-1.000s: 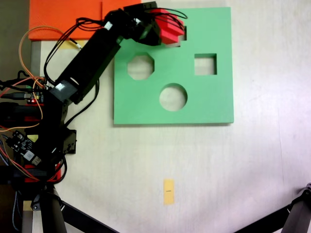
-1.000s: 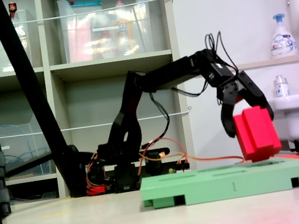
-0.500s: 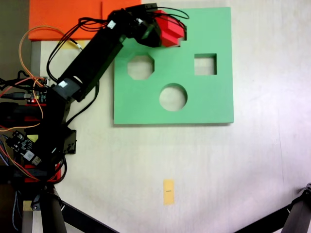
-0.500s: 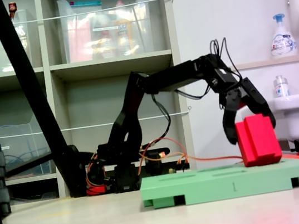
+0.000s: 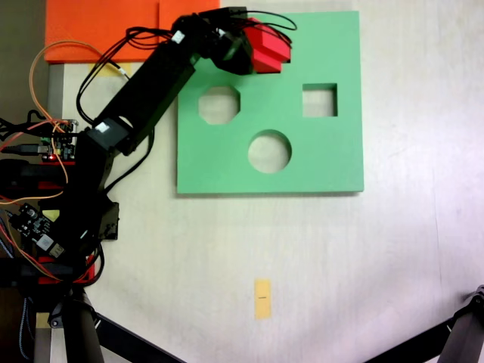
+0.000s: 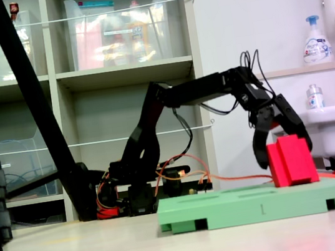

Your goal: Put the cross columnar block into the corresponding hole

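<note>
Arm extended over the far end of the green foam board [image 5: 318, 162], gripper [image 6: 282, 146] clamped on the cross columnar block [image 6: 292, 160].

From the side, the arm rises from its base [image 6: 133, 193] in front of the shelving [image 6: 85, 81], the forearm runs nearly level and the wrist bends steeply down, with the black fingers [image 6: 261, 146] straddling the top of the red block and closed against its sides. The block's lower end is at or just below the board's top surface, slightly tilted; how far it has entered cannot be told. From above, the block [image 5: 268, 51] sits over the corresponding hole [image 5: 281, 68] near the board's top edge, covering it almost entirely. The octagonal [image 5: 219, 105], square [image 5: 320, 100] and round [image 5: 269, 151] cutouts are open. An orange sheet [image 5: 98, 26] lies beside the board's upper left corner.
</note>
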You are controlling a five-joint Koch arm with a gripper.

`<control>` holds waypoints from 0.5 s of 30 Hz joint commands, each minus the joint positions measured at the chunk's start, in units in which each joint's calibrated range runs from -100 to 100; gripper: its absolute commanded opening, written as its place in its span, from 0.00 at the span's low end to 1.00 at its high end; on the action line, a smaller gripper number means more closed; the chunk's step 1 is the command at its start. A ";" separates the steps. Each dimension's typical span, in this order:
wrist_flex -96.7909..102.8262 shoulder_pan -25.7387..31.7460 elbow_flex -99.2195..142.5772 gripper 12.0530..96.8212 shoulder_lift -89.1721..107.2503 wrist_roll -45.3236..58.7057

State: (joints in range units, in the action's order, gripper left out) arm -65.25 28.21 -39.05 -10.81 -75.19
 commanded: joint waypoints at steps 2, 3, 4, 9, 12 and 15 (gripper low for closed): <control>6.75 0.00 -4.62 0.37 -0.51 -0.44; 6.85 -0.05 -4.92 0.37 -0.92 -0.49; 7.13 -0.15 -5.02 0.37 -0.92 -0.49; 8.00 -0.59 -5.92 0.39 -2.60 -0.88; 8.00 -0.78 -6.12 0.40 -3.58 -1.90; 7.81 -0.88 -6.12 0.40 -4.14 -3.08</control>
State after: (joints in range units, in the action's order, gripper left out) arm -64.76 27.81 -42.28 -14.91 -76.36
